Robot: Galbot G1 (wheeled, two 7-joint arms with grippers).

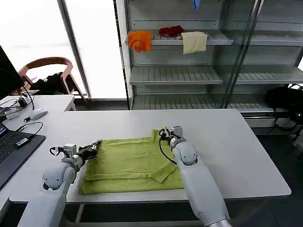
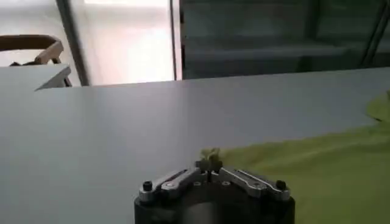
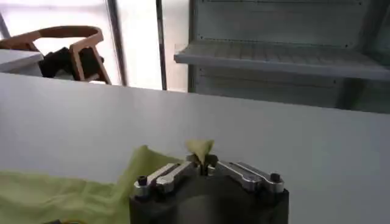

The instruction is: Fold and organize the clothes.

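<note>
The clothes, one lime yellow-green T-shirt (image 1: 130, 163), lie partly folded on the white table (image 1: 227, 146), with a sleeve turned in near the front. My left gripper (image 1: 96, 147) is shut on the shirt's far left corner, a bit of green cloth (image 2: 211, 154) pinched between its fingers. My right gripper (image 1: 165, 133) is shut on the far right corner, where a point of green cloth (image 3: 200, 148) sticks up from the closed jaws. Both corners sit low over the table top.
A laptop (image 1: 12, 151), cables and a mouse (image 1: 38, 113) sit on the desk at the left. Metal shelves (image 1: 175, 73) behind the table hold an orange cloth (image 1: 140, 40), a cream cloth (image 1: 194, 41) and a red item. A wooden chair (image 1: 49, 71) stands at back left.
</note>
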